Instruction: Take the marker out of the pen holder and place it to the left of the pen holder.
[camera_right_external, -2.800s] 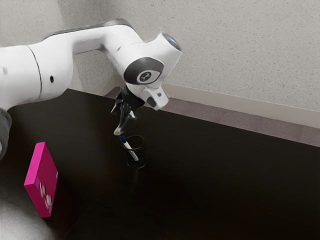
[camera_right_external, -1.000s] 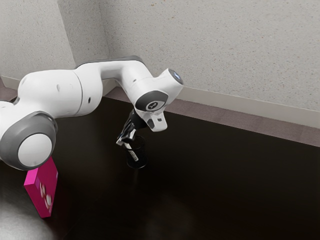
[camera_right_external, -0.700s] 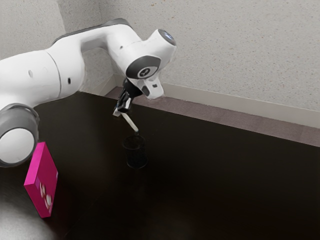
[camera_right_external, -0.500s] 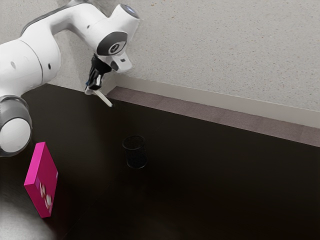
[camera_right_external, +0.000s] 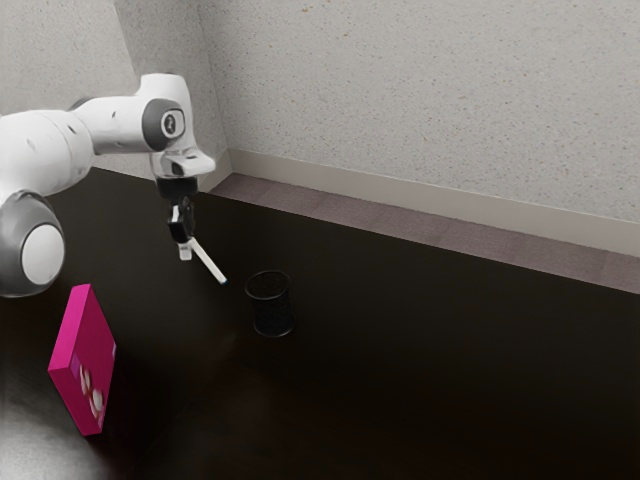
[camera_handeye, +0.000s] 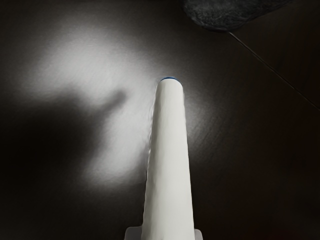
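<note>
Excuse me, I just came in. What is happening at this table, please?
A robot arm has its gripper shut on a white marker. The marker is outside the black pen holder, tilted, and seems to hang above the table, not yet set down. A pink box stands at the exterior view's left.

A pink box (camera_right_external: 85, 362) stands on edge on the table, well apart from the claw (camera_right_external: 186, 246), lower down and toward the exterior view's left, with pale rounded shapes printed on its broad face. The dark, glossy table (camera_right_external: 420, 370) spreads beneath the claw; a bright patch of reflected light lies on it under the claw, and a thin straight line (camera_handeye: 272, 67) runs across its surface. Beyond the claw are a strip of brownish floor (camera_right_external: 400, 222), a pale baseboard (camera_right_external: 400, 192) and a speckled grey wall (camera_right_external: 420, 90) with a corner.
</note>
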